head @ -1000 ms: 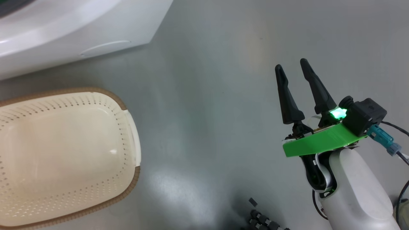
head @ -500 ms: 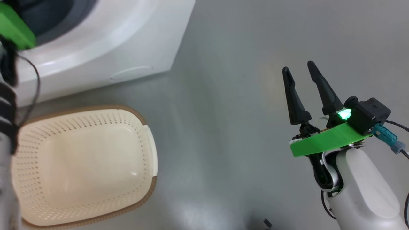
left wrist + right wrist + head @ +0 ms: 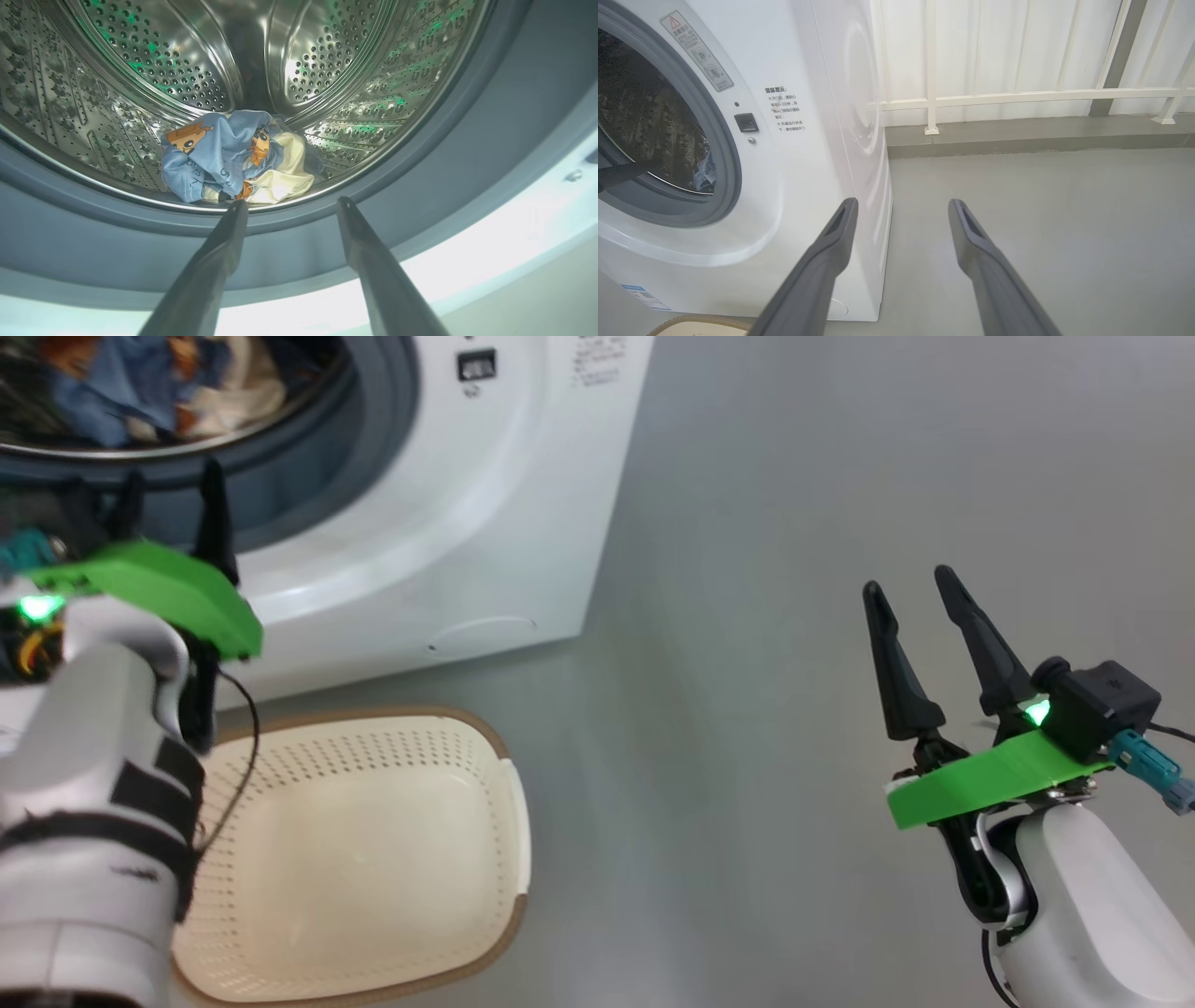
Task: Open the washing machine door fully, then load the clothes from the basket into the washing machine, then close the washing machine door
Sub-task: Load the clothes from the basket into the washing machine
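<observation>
My left gripper (image 3: 293, 203), fingers spread and empty, faces the drum (image 3: 327, 70); my right gripper (image 3: 907, 581) is likewise spread, over the floor (image 3: 747, 523). The clothes (image 3: 233, 156) lie inside the washing machine (image 3: 523, 476) and the basket (image 3: 509, 821) is empty. Recommendation: back clear of the gasket (image 3: 93, 233) before swinging the washing machine door shut.

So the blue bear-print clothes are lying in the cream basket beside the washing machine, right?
No. The clothes are lying in the steel drum of the washing machine, not in the basket beside it; the left wrist view shows them there.
</observation>
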Controlling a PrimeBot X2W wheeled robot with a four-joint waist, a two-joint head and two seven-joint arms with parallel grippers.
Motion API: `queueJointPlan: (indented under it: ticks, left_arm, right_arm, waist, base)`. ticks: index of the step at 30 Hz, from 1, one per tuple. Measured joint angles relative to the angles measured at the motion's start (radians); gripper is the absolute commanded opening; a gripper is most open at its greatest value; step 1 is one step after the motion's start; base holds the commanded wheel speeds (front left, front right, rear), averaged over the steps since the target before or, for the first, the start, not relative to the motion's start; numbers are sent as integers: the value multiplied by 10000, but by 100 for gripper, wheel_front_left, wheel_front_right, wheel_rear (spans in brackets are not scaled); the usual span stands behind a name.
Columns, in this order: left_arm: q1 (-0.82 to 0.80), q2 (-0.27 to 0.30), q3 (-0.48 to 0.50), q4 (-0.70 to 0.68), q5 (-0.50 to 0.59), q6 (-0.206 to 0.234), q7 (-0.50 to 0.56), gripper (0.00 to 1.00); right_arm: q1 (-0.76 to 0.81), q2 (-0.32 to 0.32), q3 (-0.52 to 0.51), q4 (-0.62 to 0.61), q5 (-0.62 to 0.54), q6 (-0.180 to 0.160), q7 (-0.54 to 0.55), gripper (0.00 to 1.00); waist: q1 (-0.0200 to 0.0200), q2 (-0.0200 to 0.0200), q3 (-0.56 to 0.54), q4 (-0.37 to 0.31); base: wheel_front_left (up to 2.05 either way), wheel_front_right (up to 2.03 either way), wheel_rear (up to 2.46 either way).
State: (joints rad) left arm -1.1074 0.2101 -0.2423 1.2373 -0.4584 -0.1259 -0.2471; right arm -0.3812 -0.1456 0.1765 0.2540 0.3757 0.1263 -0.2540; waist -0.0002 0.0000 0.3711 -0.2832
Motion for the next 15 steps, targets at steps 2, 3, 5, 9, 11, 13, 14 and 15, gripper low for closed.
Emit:
queueJointPlan:
  ticks: [2, 3, 5, 9, 11, 13, 14, 15]
  left_arm:
    - [449, -35, -48, -330, 2, -10, -10, 100]
    - [658, -33, -56, -543, 4, -12, -12, 100]
    - [1102, -19, -48, -1110, 35, -12, -33, 100]
    - [2104, -33, 73, -2332, 128, 79, -54, 100]
    - [2644, -33, 199, -2959, 180, 140, -59, 100]
    - [3174, -23, 265, -3574, 309, 268, -82, 100]
    - [3436, -31, 290, -3873, 382, 334, -82, 100]
    - [3702, -50, 318, -4161, 393, 351, -82, 100]
  right_arm:
    - [114, -52, -61, 15, 0, 0, 0, 100]
    - [173, -84, -107, 17, 0, 0, 0, 100]
    - [270, -165, -173, 56, 2, 0, 0, 100]
    - [461, -295, -263, 79, 6, 0, 0, 100]
    - [484, -370, -299, 92, 13, 0, 0, 100]
    - [565, -431, -374, 81, 13, 0, 0, 100]
    - [641, -453, -426, 81, 13, 0, 0, 100]
    - [713, -474, -487, 82, 13, 0, 0, 100]
  waist:
    - [0, 0, -246, 156]
    - [-1, 0, -361, 237]
    - [0, 0, -580, 409]
    - [1, 1, -945, 796]
    - [1, 0, -1117, 993]
    - [1, 0, -1287, 1182]
    - [0, 0, -1367, 1277]
    - [0, 0, -1442, 1374]
  base:
    - [0, 0, 0]
    - [0, 0, 0]
    - [0, 0, 0]
    - [0, 0, 0]
    - [0, 0, 0]
    - [0, 0, 0]
    - [0, 0, 0]
    - [0, 0, 0]
